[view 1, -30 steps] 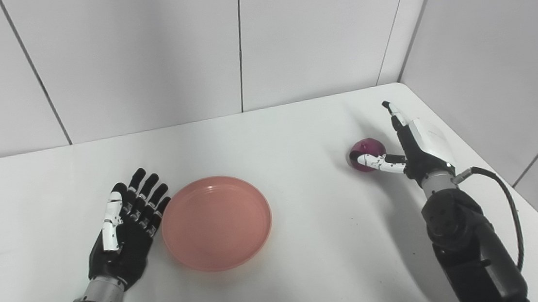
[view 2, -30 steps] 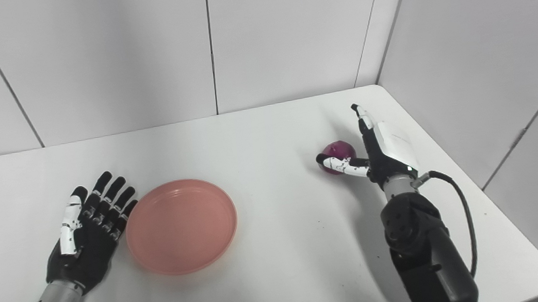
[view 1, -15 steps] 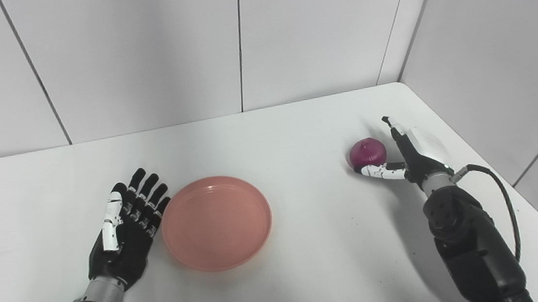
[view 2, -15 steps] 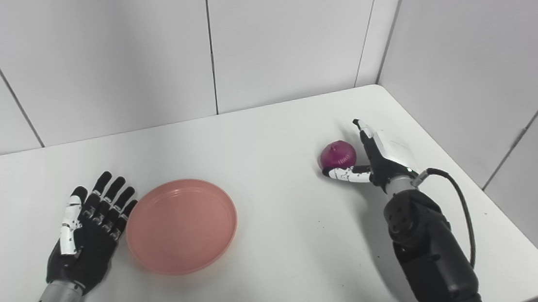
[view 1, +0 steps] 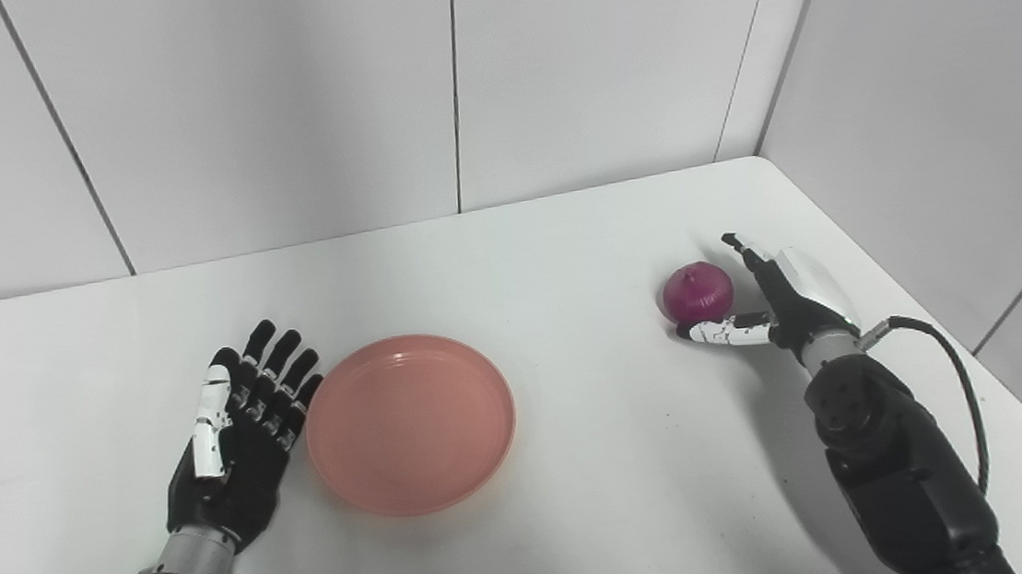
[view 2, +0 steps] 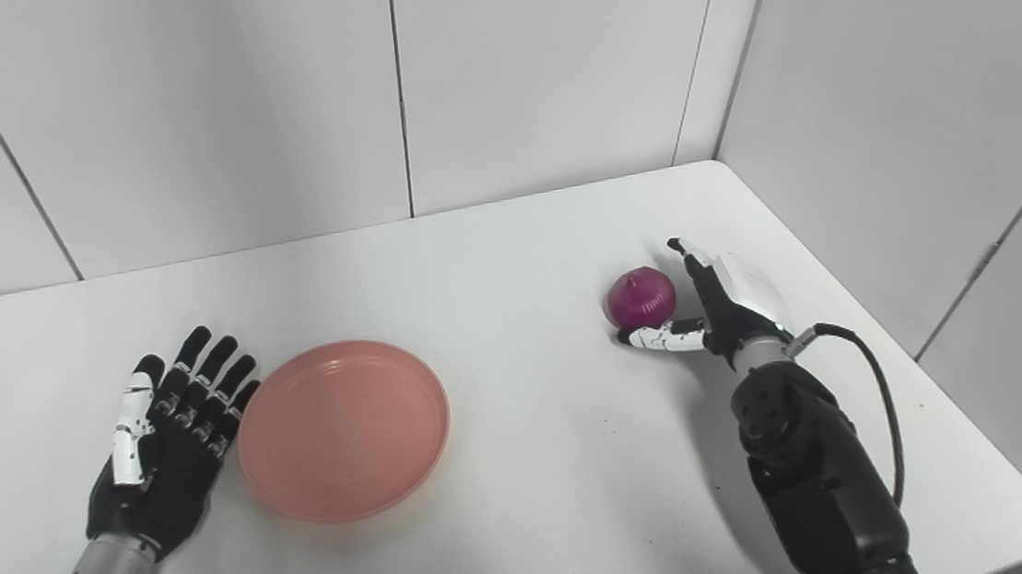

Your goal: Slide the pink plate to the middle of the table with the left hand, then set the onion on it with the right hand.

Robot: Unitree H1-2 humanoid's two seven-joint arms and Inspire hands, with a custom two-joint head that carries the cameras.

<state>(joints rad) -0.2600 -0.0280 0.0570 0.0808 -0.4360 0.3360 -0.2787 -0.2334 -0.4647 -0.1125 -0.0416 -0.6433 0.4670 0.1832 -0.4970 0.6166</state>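
At right side of desk point(view 1: 564, 255), right robot hand point(view 1: 776, 305) sits beside onion point(view 1: 698, 292), fingers spread, thumb under near side, nothing gripped yet. Best approach, I'd judge: close fingers round onion evenly, lift straight, avoid rolling it toward edge. Pink plate point(view 1: 410, 422) lies near desk middle. Left robot hand point(view 1: 241, 431) rests flat, open, palm up, just beside plate's left rim.

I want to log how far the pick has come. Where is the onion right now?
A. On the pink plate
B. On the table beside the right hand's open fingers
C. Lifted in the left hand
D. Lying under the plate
B: the onion sits on the table next to the open right hand, far from the empty plate.
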